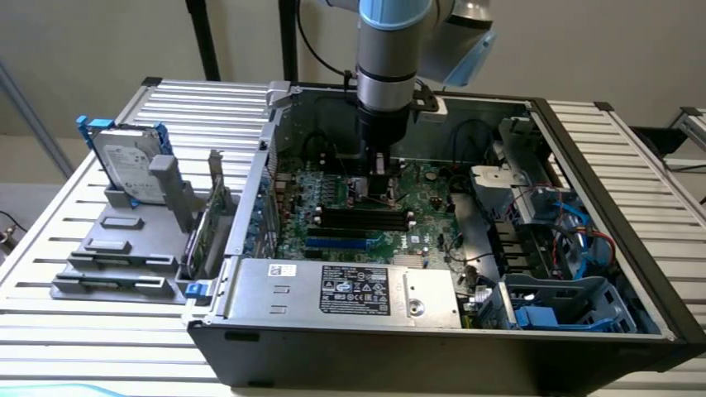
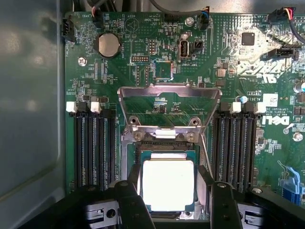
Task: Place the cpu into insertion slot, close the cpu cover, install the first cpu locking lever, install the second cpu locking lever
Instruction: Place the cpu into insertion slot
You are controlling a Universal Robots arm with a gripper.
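Operator: gripper (image 2: 169, 191) state, cpu (image 2: 167, 181) position?

Observer: fingers (image 2: 133, 200) pinch the cpu on two opposite edges. Chip hangs low over the insertion slot (image 2: 159, 147), inside its rim; seated or not, I cannot tell. The cpu cover (image 2: 169, 88) stands tipped up at the slot's hinge side, clear of the chip.

Operator: risks?

Observer: any skew against the slot would rest a corner on the rim; pressure then could bend contacts. Uneven letting-go could drag the chip off the slot. Memory slots (image 2: 93, 148) flank the slot closely, leaving little room beside it.
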